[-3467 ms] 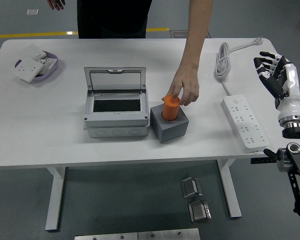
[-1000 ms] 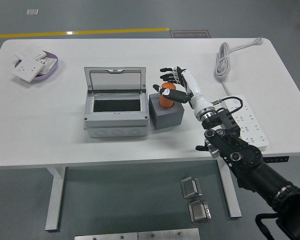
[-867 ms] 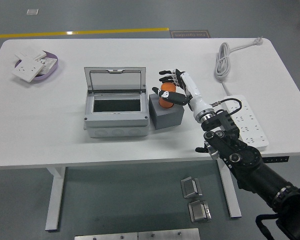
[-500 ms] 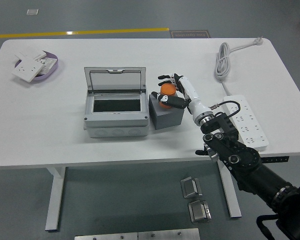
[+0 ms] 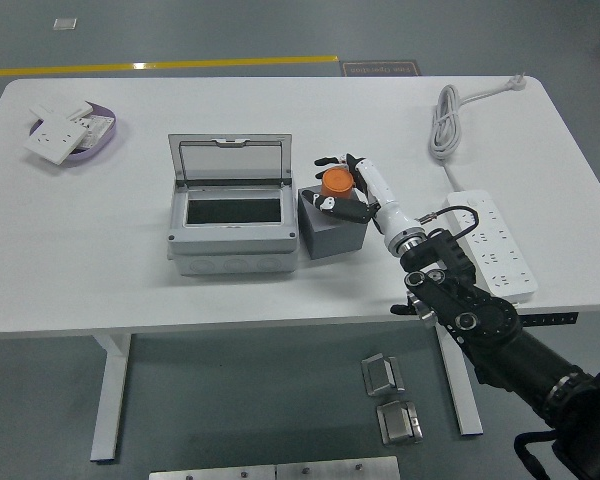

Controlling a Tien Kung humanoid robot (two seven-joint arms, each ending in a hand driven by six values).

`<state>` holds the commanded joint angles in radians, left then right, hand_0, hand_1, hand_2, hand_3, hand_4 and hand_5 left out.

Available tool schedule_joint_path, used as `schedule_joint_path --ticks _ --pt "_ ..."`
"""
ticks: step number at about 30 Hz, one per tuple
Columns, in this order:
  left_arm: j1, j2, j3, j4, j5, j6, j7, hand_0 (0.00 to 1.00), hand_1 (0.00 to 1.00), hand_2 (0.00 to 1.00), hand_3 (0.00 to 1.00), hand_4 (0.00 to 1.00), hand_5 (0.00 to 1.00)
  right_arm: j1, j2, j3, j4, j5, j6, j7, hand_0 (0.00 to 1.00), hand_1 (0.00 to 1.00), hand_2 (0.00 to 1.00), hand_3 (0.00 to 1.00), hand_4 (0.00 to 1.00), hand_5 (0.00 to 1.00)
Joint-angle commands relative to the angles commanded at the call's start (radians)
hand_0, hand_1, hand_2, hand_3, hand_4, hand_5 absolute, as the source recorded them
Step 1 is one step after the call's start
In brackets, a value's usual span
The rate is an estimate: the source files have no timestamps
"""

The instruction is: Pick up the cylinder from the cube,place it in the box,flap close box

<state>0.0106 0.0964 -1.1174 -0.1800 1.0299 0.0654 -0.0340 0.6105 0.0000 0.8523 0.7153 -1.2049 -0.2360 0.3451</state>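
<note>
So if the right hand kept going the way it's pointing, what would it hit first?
The right hand, shut on the cylinder, points up-left. Going on, it would probably meet the box's raised lid first, though depth is unclear.

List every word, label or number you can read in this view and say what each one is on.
None can be read.
Floor sign beyond the table's far edge: a line of print, too small and blurred to read.
Grey box, grey cube, orange cylinder, power strip: no print visible.

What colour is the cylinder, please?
Orange plastic cylinder, clearest in the head view.
</note>
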Motion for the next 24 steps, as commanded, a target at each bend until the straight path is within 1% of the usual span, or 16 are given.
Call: schedule_joint_path --ticks 1,2,7,8,13,14,19,20,24 --pt "0.0 0.0 0.0 0.0 -0.001 0.0 0.0 0.57 0.578 0.543 0.566 0.594 0.202 0.001 0.0 0.0 0.0 0.002 -0.001 0.001 0.664 0.654 0.573 0.655 0.836 0.184" --pt "0.0 0.0 0.001 0.0 -0.001 0.0 -0.001 0.569 0.575 0.543 0.566 0.593 0.202 0.001 0.0 0.0 0.0 0.004 -0.002 0.001 0.656 0.654 0.569 0.643 0.764 0.169" --pt "-0.001 0.0 0.002 0.0 -0.001 0.0 -0.001 0.569 0.575 0.543 0.566 0.593 0.202 0.003 0.0 0.002 0.002 0.013 -0.006 0.004 0.656 0.654 0.569 0.643 0.764 0.169" --pt "-0.001 0.0 0.003 0.0 -0.001 0.0 -0.001 0.568 0.576 0.544 0.568 0.591 0.198 0.003 0.0 0.002 0.002 0.015 -0.007 0.004 0.659 0.646 0.565 0.628 0.505 0.09" --pt "-0.002 0.001 0.001 0.0 0.001 -0.001 -0.002 0.568 0.576 0.544 0.568 0.591 0.198 0.002 0.0 -0.008 0.001 0.021 -0.008 0.003 0.659 0.646 0.565 0.628 0.505 0.09" --pt "-0.003 0.001 0.0 0.0 0.001 -0.001 -0.002 0.566 0.576 0.544 0.568 0.589 0.199 0.002 0.0 -0.011 0.001 0.022 -0.008 0.003 0.714 0.628 0.556 0.595 0.202 0.018" --pt "-0.004 0.001 -0.001 0.0 0.0 -0.001 -0.004 0.566 0.576 0.544 0.568 0.589 0.199 0.001 0.0 -0.023 -0.001 0.028 -0.007 0.002 0.714 0.628 0.556 0.595 0.202 0.018" --pt "-0.005 0.001 -0.002 0.0 0.0 -0.001 -0.005 0.566 0.577 0.546 0.569 0.591 0.206 0.001 0.0 -0.024 -0.001 0.028 -0.007 0.002 0.719 0.628 0.568 0.59 0.078 0.002" --pt "-0.006 0.001 -0.007 0.0 0.001 0.0 -0.008 0.566 0.577 0.546 0.569 0.591 0.206 0.001 0.0 -0.027 -0.001 0.03 -0.007 0.002 0.719 0.628 0.568 0.59 0.078 0.002"
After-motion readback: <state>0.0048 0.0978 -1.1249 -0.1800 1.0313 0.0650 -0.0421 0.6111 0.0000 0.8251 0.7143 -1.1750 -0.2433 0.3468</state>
